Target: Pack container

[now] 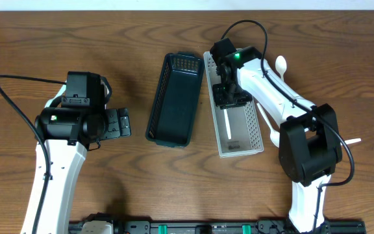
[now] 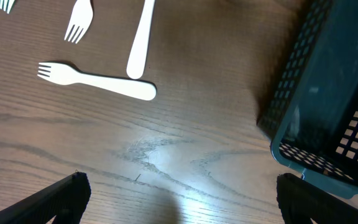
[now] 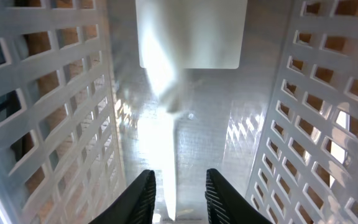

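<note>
Right fingers (image 3: 143, 196) sit narrowly apart, unclamped, astride a white utensil (image 3: 169, 155) lying in the white basket (image 3: 61, 112); left fingers (image 2: 61, 196) gape empty above the desk (image 2: 185, 155). Rising askew could snag the utensil.

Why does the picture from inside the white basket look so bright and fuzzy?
Right wrist: the camera sits very close, so the white utensil in the white basket is blurred and washed out by glare. Left wrist: a shiny light patch on the table, but the fork looks sharper. Overhead: evenly lit and clear.
</note>
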